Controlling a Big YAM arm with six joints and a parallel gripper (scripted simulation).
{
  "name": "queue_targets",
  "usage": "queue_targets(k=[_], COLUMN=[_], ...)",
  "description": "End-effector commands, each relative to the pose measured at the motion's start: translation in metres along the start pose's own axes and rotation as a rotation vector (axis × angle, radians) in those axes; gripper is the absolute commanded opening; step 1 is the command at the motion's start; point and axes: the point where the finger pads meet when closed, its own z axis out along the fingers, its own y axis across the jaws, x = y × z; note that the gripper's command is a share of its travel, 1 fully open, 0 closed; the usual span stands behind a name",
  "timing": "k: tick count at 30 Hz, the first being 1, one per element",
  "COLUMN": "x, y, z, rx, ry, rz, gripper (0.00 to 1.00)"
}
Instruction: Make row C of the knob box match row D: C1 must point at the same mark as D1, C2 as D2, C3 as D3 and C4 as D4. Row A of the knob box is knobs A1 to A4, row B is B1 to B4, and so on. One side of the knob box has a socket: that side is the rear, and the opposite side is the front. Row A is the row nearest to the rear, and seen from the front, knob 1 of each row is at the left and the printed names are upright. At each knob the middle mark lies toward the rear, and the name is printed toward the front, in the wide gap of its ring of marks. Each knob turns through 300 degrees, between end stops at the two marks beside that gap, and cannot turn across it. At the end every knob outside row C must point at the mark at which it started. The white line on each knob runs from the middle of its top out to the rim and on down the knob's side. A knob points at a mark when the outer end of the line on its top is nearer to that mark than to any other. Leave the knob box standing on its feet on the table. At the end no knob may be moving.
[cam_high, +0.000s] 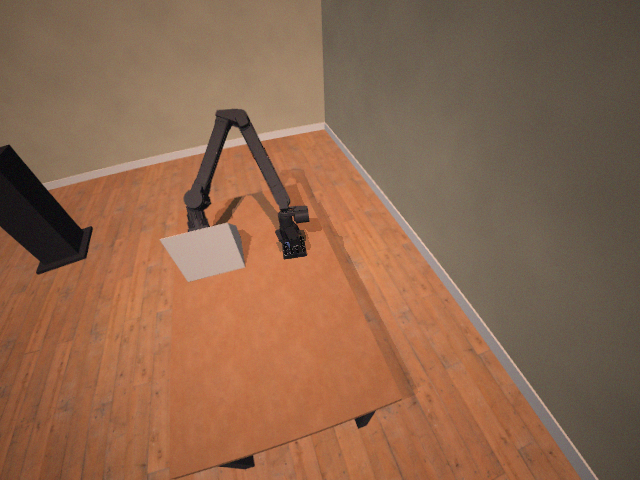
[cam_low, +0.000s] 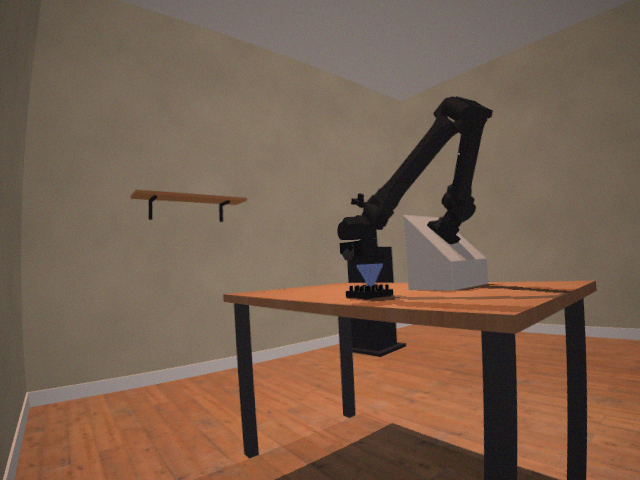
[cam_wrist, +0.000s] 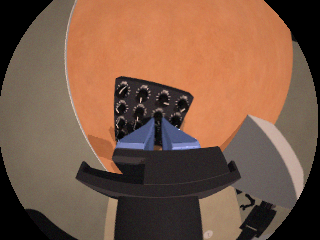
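The black knob box stands on the table. In the wrist view its far row shows white lines on the first knob, second knob, third knob and fourth knob. My gripper points down at the box, its blue fingertips nearly together at knob height. It appears shut on a knob in the third column from the left; which row is hard to tell. The nearer rows are partly hidden by the fingers. Printed names and the socket cannot be made out.
A pale wedge-shaped block stands on the table beside the box, close to the arm's base. Other knobs crowd the fingertips. A wall shelf is far off.
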Motion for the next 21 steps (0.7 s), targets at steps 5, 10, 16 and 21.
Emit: queue_targets(k=[5,10,16,21], x=[-0.0023,-0.0023,-0.0023,-0.0023], y=[0.0036,0.0037,0.0037,0.0037], z=[0.0025,0.0025,0.0025,0.0025], rx=[-0.004,-0.004,-0.004,-0.004], ry=[-0.001,-0.001,-0.002,-0.002], rz=[0.007,-0.012,-0.043,-0.092], gripper=[0.09,0.09,0.09,0.09])
